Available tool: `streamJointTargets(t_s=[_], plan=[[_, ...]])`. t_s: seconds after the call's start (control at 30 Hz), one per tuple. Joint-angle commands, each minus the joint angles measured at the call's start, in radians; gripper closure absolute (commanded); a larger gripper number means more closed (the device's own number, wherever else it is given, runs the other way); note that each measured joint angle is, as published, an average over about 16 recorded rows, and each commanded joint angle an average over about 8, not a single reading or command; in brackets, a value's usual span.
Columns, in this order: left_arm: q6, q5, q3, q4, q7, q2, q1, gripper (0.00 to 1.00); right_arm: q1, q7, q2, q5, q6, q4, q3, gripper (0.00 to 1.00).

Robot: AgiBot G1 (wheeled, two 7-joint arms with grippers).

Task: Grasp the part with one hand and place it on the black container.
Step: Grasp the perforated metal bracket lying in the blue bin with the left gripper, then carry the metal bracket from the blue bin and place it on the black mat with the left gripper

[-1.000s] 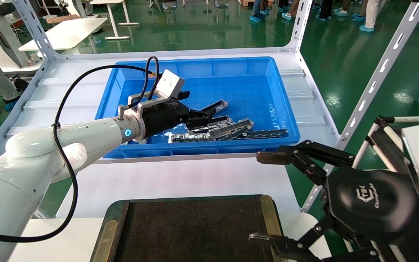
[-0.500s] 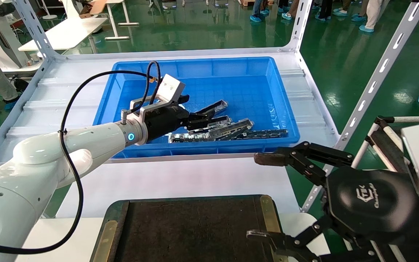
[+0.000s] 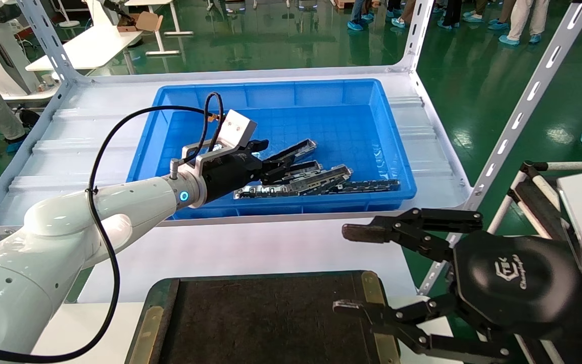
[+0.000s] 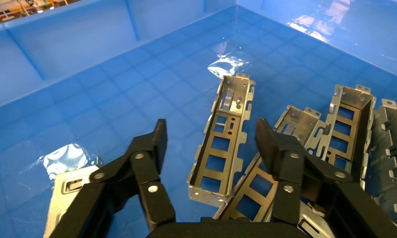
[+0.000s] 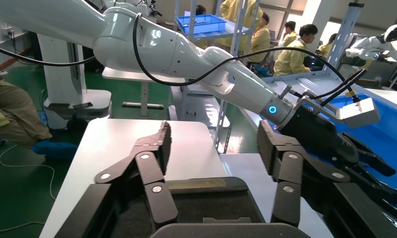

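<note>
A glossy green floor (image 3: 281, 40) reflects overhead light. White tables (image 3: 89, 48) stand far left; people in blue shoe covers (image 3: 511, 39) wait beyond.

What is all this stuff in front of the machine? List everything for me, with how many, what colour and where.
Blue bin: one, blue plastic, on the white shelf.
Metal parts: several, silvery-grey with cutouts, piled in the bin's near half; exact count unclear.
Black container: one, dark brown-black with brass strips, nearest the robot, nothing on it.
White shelf: one, white metal, under the bin.
People: several, yellow jackets and blue shoe covers, in the background.
Left gripper: one, black, open, in the bin just above a part.
Right gripper: one, black, open, over the container's right edge.
</note>
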Motion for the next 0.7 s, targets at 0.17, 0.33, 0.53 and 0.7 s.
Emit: streamJointTargets(t_s=[0.17, 0.33, 0.53, 0.7], plan=[[-0.007, -0.028, 0.021, 0.006, 0.004, -0.002, 0.004, 1.0, 0.0, 0.0, 0.0, 0.0, 0.0, 0.0, 0.0, 1.0], [-0.01, -0.048, 0.033, 0.018, 0.013, -0.003, 0.005, 1.0, 0.0, 0.0, 0.0, 0.0, 0.0, 0.0, 0.0, 1.0], [-0.011, -0.073, 0.045, 0.032, 0.025, -0.004, 0.002, 1.0, 0.0, 0.0, 0.0, 0.0, 0.0, 0.0, 0.0, 1.0], [-0.01, -0.096, 0.05, 0.04, 0.035, -0.004, -0.002, 1.0, 0.0, 0.0, 0.0, 0.0, 0.0, 0.0, 0.0, 1.0]])
